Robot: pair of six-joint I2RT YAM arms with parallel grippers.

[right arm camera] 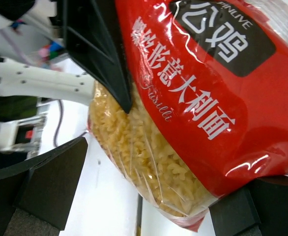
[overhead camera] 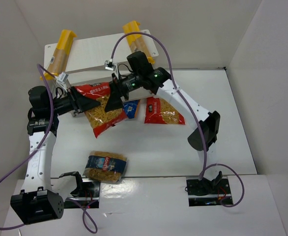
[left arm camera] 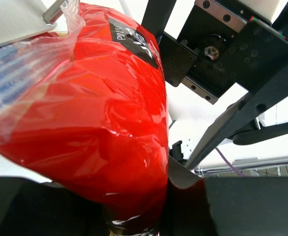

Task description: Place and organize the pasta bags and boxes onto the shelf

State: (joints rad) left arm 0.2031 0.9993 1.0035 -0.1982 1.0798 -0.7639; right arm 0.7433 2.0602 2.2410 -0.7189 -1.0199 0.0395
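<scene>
Red-topped clear plastic bag of yellow fusilli, red end pinched in the left gripper, fingers closed on it; right gripper spread wide, straddling the same bag

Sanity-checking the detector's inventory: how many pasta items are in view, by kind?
Spaghetti boxes: 2
Red-topped bags: 2
Blue-label bag: 1
Mostly blue bag: 1
Total: 6
</scene>
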